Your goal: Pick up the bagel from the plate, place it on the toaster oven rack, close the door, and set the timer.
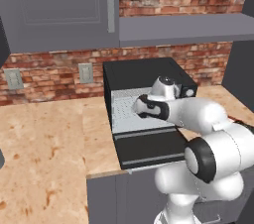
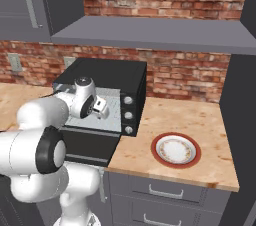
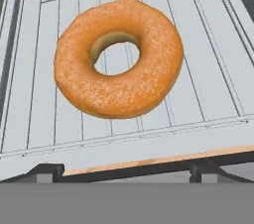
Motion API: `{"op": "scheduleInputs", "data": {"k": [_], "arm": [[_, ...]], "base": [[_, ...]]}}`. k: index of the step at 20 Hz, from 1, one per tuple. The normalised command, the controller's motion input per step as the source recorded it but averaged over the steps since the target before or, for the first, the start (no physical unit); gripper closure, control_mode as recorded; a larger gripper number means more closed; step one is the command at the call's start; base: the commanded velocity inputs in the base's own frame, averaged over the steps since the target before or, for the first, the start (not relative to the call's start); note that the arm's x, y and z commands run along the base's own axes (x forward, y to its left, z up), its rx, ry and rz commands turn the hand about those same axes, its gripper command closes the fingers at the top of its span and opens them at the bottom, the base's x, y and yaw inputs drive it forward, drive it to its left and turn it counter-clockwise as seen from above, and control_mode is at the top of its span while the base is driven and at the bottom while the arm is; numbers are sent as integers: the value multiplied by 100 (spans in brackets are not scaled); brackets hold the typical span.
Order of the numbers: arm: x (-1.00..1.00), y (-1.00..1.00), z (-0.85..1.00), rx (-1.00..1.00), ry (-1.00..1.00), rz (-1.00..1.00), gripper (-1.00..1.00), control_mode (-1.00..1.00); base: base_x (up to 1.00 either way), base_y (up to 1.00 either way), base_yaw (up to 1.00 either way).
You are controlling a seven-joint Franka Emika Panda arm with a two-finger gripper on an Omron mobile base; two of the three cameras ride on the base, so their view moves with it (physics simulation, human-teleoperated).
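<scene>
Resting grainy ring bagel, wire rack

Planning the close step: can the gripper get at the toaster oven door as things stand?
Probably yes. The door hangs open toward the robot with nothing on it, and the gripper sits just above it at the oven mouth, clear of the bagel lying on the rack.

A: Both base views look forward and down, sharing the toaster oven from its left and right?
B: Yes. The hand view sits close above its rack, facing down.
</scene>
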Motion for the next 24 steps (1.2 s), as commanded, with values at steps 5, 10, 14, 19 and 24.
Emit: {"op": "scheduleInputs", "data": {"k": [5, 10, 14, 19, 24], "arm": [[-100, -2, 92, 0, -21, 0, -100, -100], [-96, 17, 77, -14, -2, 4, -100, -100], [-84, 51, 51, -30, 0, 13, -100, -100], [-84, 56, 26, -31, 1, 17, -100, -100], [-94, 37, 1, -24, 2, 20, -100, -100]], "base": [[0, 0, 0], [0, 0, 0], [0, 0, 0], [0, 0, 0], [0, 0, 0]]}}
